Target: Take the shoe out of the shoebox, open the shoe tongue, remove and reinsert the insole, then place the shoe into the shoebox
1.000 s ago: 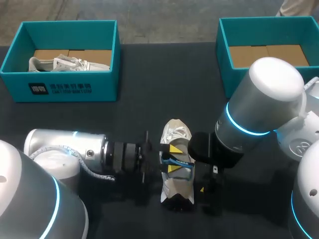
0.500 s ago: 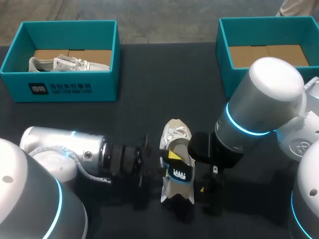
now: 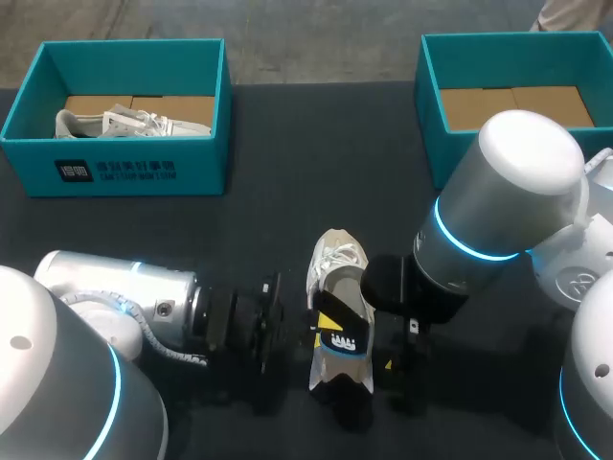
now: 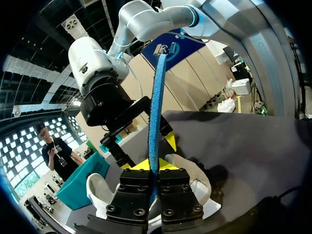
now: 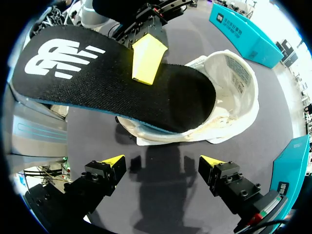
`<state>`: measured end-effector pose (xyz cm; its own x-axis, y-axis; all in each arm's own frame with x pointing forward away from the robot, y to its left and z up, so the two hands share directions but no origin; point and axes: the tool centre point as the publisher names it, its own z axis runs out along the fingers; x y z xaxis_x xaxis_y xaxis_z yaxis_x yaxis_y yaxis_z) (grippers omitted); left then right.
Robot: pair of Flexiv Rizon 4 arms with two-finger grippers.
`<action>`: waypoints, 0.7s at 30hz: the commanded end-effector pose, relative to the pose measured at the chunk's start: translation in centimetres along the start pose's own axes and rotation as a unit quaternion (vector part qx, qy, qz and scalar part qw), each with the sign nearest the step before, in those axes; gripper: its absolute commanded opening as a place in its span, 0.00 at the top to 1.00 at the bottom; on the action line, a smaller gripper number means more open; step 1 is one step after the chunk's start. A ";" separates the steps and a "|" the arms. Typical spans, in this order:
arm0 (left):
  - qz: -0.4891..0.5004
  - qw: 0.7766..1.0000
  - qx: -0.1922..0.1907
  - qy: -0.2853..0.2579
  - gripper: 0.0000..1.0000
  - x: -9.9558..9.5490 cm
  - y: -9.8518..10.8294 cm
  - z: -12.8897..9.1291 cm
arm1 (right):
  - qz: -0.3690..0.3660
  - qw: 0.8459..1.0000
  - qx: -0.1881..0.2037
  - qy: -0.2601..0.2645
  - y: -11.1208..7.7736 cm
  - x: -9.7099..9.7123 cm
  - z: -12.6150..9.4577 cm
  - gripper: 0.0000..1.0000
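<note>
A white laced shoe [image 3: 336,257] with a padded collar is seen lying on the dark matte surface [image 3: 287,163] between the arms. It is well apart from the teal left shoebox [image 3: 124,171] and right shoebox [image 3: 428,115]. A thin, flat insole [image 5: 92,58], black woven cloth above and blue foam beneath, is grasped by the clenched jaws of the left gripper [image 4: 152,165]. One end is raised and the other is lodged inside the shoe. The jaws of the right gripper [image 5: 161,168] are spread wide and released, with the shoe just ahead of them.

The dark table [image 3: 287,153] bears a white shoe [image 3: 337,259], left shoebox [image 3: 115,171] and right shoebox [image 3: 431,125].
</note>
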<state>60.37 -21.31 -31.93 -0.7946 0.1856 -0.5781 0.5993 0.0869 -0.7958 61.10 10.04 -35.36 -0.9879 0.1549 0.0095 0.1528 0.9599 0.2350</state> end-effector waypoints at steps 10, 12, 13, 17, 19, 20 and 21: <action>0.008 1.000 -0.001 -0.010 1.00 0.5 0.9 0.1 | 0.000 1.000 0.000 -0.001 -0.1 0.1 0.1 0.00; 0.010 1.000 -0.004 -0.012 1.00 0.3 1.1 0.1 | 0.000 1.000 0.000 -0.001 -0.1 0.1 0.1 0.00; 0.011 1.000 -0.007 -0.014 1.00 0.3 1.3 0.1 | 0.000 1.000 0.000 -0.001 -0.1 0.1 0.1 0.00; 0.011 1.000 -0.009 -0.023 1.00 -0.3 1.8 0.1 | 0.000 1.000 0.000 -0.001 -0.1 0.1 0.1 0.00; 0.011 1.000 -0.009 -0.024 1.00 -0.3 1.9 0.1 | 0.000 1.000 0.000 -0.001 -0.1 0.1 0.1 0.00; 0.015 0.999 -0.013 -0.025 1.00 -0.4 2.0 0.2 | 0.000 1.000 0.000 -0.001 -0.1 0.1 0.1 0.00; 0.015 0.999 -0.014 -0.025 1.00 -0.5 2.2 0.3 | 0.000 1.000 0.000 -0.001 -0.1 0.1 0.1 0.00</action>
<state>61.84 -20.95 -33.27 -0.7790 0.1382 -0.6116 0.6256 0.1052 -0.7730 61.10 10.03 -35.36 -0.9879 0.1550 0.0095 0.1528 0.9599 0.2350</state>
